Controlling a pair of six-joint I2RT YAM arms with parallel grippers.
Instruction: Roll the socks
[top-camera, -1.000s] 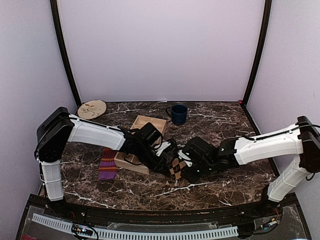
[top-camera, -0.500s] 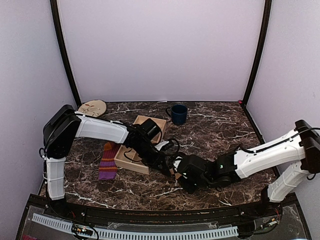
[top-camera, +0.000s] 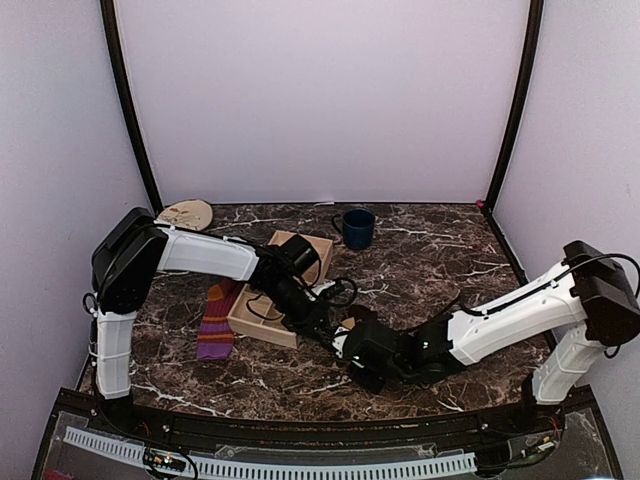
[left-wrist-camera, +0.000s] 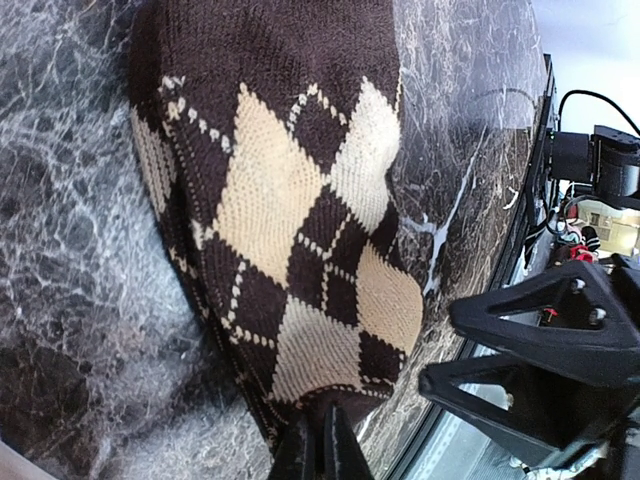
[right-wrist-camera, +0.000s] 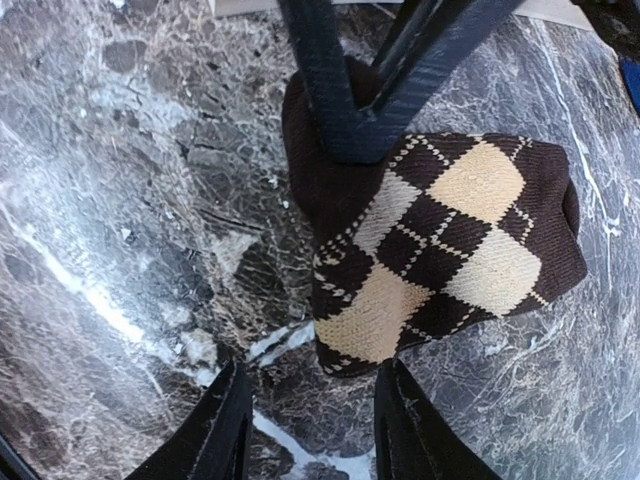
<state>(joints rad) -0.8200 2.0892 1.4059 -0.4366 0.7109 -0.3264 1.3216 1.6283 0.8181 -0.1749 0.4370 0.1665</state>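
The dark brown argyle sock (left-wrist-camera: 300, 200) lies as a folded bundle on the marble table (right-wrist-camera: 120, 200). It also shows in the right wrist view (right-wrist-camera: 450, 240). My left gripper (left-wrist-camera: 320, 450) is shut on its dark edge. Its fingers (right-wrist-camera: 350, 100) reach down onto the bundle in the right wrist view. My right gripper (right-wrist-camera: 315, 430) is open and empty, its fingers astride the near corner of the bundle, just short of it. In the top view both grippers, left (top-camera: 335, 330) and right (top-camera: 358, 352), meet at the table's middle front and hide the sock. The purple striped sock (top-camera: 215, 320) lies flat at the left.
A shallow wooden box (top-camera: 285, 290) sits just behind the left gripper. A dark blue mug (top-camera: 355, 228) stands at the back middle. A round wooden disc (top-camera: 185, 213) lies at the back left. The table's front edge is close to the grippers.
My right gripper has swung left and nearer the front edge. The argyle sock, in plain sight between the grippers a second ago, is now hidden under them in the top view.
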